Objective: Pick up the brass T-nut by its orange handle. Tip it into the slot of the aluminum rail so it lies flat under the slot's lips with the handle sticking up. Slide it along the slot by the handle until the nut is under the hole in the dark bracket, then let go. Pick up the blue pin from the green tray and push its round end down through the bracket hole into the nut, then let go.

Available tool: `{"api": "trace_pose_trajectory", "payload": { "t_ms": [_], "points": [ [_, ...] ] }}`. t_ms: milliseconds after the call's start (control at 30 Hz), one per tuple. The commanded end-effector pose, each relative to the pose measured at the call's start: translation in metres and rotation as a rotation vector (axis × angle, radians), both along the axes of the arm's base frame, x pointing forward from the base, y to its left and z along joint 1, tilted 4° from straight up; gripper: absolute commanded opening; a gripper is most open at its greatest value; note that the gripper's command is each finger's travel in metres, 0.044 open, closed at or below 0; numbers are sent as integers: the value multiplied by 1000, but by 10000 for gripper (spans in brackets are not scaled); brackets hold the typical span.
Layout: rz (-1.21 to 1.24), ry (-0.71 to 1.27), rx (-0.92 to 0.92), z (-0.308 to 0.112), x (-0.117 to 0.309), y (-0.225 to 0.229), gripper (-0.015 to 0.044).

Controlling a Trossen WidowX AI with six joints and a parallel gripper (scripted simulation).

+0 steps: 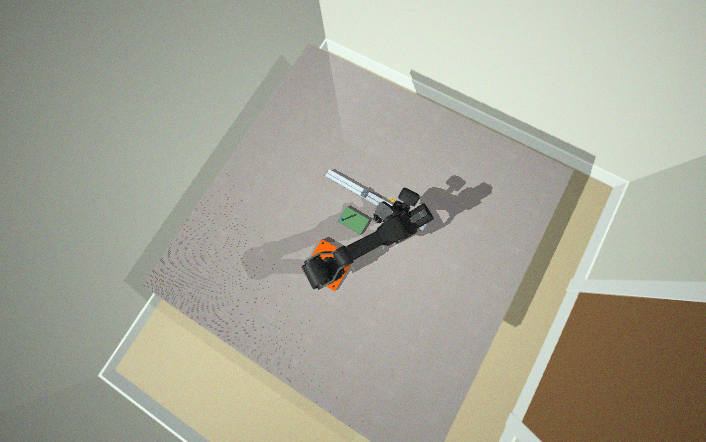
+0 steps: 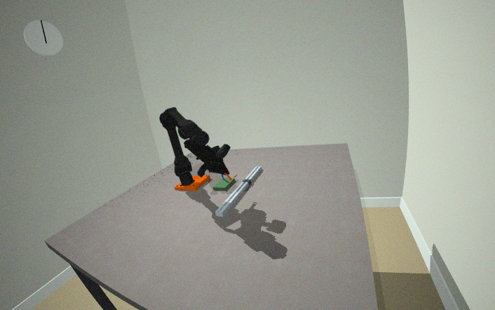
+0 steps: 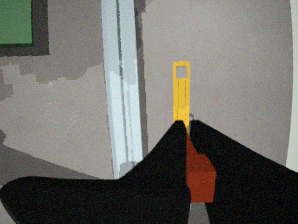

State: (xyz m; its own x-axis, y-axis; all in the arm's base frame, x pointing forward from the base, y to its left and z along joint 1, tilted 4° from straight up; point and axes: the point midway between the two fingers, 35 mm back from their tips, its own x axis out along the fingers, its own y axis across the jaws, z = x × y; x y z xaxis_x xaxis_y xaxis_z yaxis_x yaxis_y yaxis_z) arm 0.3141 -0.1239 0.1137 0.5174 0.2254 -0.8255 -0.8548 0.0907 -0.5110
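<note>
Nearly closed, the jaws (image 2: 228, 174) grip the orange handle (image 2: 228, 176) (image 3: 201, 182), partly hidden behind black fingers.

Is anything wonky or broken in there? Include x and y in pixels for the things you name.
Nothing looks broken or spilled. The brass nut (image 1: 392, 199) (image 2: 233, 179) (image 3: 181, 100) sits straight in the gripper (image 1: 394, 204) (image 2: 228, 173) (image 3: 185, 127). The blue pin lies slanted in its green tray (image 1: 357, 225) (image 2: 220, 187) (image 3: 15, 22), which seems fine.
</note>
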Motion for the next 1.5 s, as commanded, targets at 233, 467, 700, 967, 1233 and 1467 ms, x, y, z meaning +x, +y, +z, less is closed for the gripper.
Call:
{"api": "trace_pose_trajectory", "payload": {
  "t_ms": [233,467,700,967,1233,1467],
  "points": [
    [5,-31,-2,-3,-5,2,-150],
    [6,-53,-8,-4,-7,2,-150],
    [8,-75,-13,-4,-9,3,-150],
    [10,-99,-20,-5,-11,4,-150],
    [12,-124,-27,-6,-13,4,-150],
    [14,-146,-33,-6,-15,5,-150]
  ]
}}
